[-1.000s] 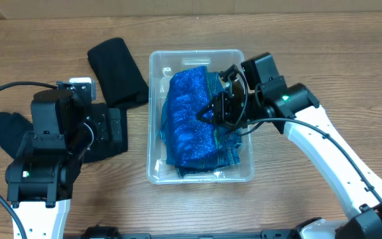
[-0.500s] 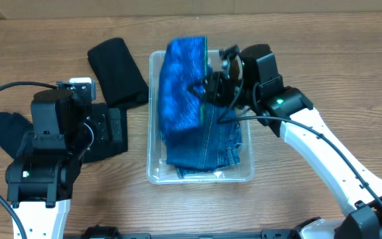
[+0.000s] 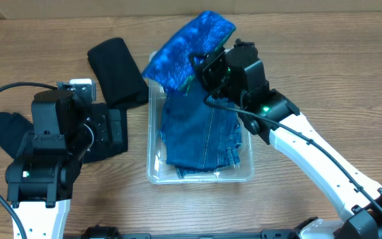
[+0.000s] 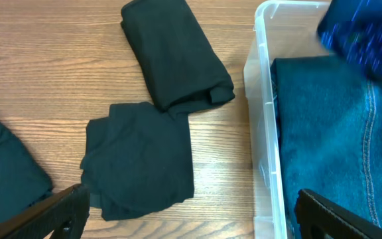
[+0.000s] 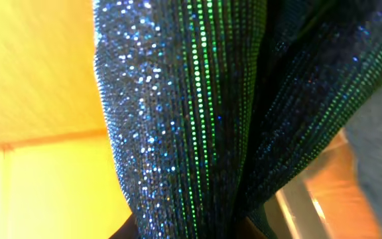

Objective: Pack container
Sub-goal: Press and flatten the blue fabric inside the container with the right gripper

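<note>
Fabric, glittery blue, lay inside the clear rectangular plastic container on the table a second ago. Now the right claw pinches it aloft over the far rim, likely for refolding. Folded denim remains packed. Left claw gapes empty.

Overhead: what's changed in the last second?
The right hand, shut on the sparkly blue garment, lifted it off the jeans and carried it toward the far edge. It now hangs over the far rim of the container, leaving the jeans uncovered. Unchanged: the jeans in the container, the left hand open, the black garments where they lay.
</note>
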